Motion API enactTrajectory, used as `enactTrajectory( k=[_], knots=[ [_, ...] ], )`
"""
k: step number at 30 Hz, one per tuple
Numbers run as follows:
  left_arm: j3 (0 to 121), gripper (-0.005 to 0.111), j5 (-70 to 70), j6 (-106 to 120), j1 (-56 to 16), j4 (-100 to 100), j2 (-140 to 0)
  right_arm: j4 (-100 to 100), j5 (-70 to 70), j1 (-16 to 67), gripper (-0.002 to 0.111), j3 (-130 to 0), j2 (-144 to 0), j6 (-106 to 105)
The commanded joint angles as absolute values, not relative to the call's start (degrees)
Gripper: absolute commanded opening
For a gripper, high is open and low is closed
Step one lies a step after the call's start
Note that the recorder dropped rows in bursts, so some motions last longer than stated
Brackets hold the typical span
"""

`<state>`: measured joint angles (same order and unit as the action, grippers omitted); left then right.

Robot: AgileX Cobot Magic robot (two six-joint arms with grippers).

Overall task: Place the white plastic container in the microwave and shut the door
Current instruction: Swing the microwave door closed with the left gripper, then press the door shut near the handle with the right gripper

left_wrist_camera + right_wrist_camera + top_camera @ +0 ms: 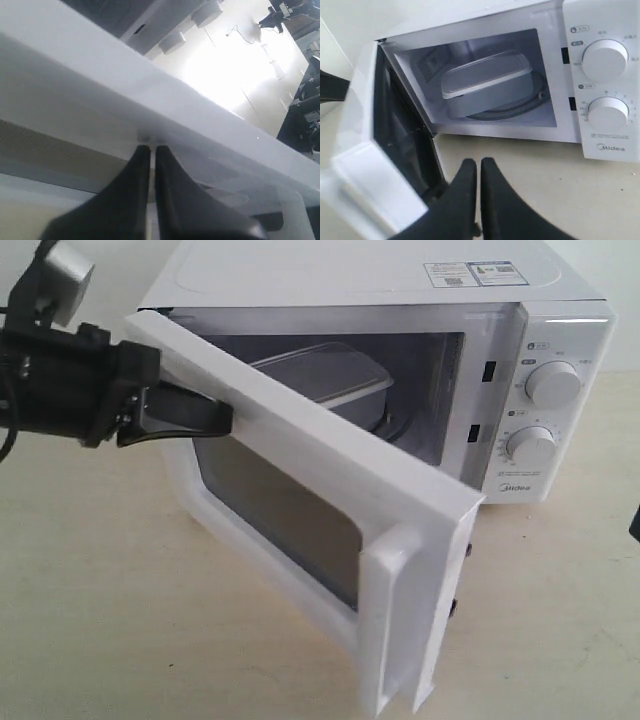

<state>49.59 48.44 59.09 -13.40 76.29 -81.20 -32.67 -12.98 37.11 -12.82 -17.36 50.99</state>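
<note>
The white plastic container (330, 378) sits inside the microwave (400, 280) on the glass turntable (520, 106), its lid on; the right wrist view shows the container (487, 80) too. The door (320, 490) stands about half open, its bar handle (395, 625) nearest the camera. My left gripper (225, 418) is shut, its tips pressed against the door's outer face near the top edge; in the left wrist view the left gripper (151, 148) touches the white door (125, 85). My right gripper (478, 162) is shut and empty, above the table in front of the microwave.
Two round dials (552, 383) sit on the microwave's control panel at right. The microwave stands on a beige table (90, 610). A dark object (635, 525) shows at the right edge of the exterior view.
</note>
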Motion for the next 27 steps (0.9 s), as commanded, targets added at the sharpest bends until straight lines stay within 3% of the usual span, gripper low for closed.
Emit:
enactTrajectory(
  k=[1,14,20,23,27],
  knots=[
    [53.84,0.004,45.81,59.63,-17.12,77.32,-84.44,-33.08,-10.43,37.22,0.000,-12.65,-17.28,50.56],
    [58.21,0.004,45.00,60.19,-21.17,74.39,-83.88,-32.51,-3.13,37.22,0.000,-12.65,-22.09,47.36],
    [56.35,0.004,43.93,56.11,-21.17,66.02,-76.84,-30.31,10.17,37.12,0.000,-14.15,-39.32,38.52],
    [52.83,0.004,39.98,51.41,-21.17,60.41,-71.04,-17.59,11.10,35.44,0.000,-18.67,-49.35,28.13],
    [45.29,0.004,32.19,41.85,-21.17,52.62,-60.90,-3.19,22.80,31.49,0.000,-21.98,-60.73,16.43]
  ],
)
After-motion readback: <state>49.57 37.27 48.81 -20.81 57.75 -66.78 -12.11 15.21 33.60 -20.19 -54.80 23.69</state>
